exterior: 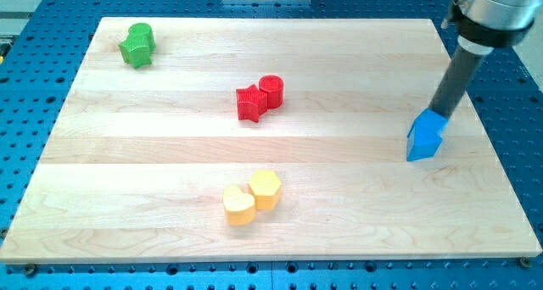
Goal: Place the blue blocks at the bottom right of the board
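Camera view: one moment on a wooden board [280, 69] set on a blue perforated table [526, 112].
Blue block [425, 136]: sits near the board's right edge, about mid-height, above the bottom-right corner it is bound for; only one mass of blue shows, and whether it is one block or two pressed together cannot be told.
My tip [441, 116]: touches or sits just at the blue block's upper right, at the end of a dark rod slanting down from the view's top right; no jaws exist to open or close, so it bears on the block rather than holding it.
Handling: the block looks small, rigid and light, likely to slide easily and to spin if pushed off-centre; a push on its top face, through the middle, seems the best contact.
Red blocks [259, 97]: a pair touching, centre of the board.
Yellow blocks [252, 197]: a pair touching, lower centre.
Green blocks [137, 44]: a pair touching, top left, well apart.
Containers: none in view.
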Controlling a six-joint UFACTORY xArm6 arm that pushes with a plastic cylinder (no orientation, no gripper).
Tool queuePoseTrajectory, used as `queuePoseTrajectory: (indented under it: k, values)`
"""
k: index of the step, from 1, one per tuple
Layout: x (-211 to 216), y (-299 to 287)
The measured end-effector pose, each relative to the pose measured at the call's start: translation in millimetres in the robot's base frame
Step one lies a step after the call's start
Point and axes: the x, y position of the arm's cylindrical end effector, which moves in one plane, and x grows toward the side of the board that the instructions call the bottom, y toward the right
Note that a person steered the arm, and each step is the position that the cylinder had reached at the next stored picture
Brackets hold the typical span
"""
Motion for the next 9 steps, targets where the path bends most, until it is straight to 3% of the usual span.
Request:
queuePoseTrajectory:
  k: [1,2,3,4,5,7,9]
  values:
    - [18,-53]
    - [63,-62]
    - [66,-56]
    - [15,-63]
    - [-8,-38]
    - [77,-26]
    - [37,2]
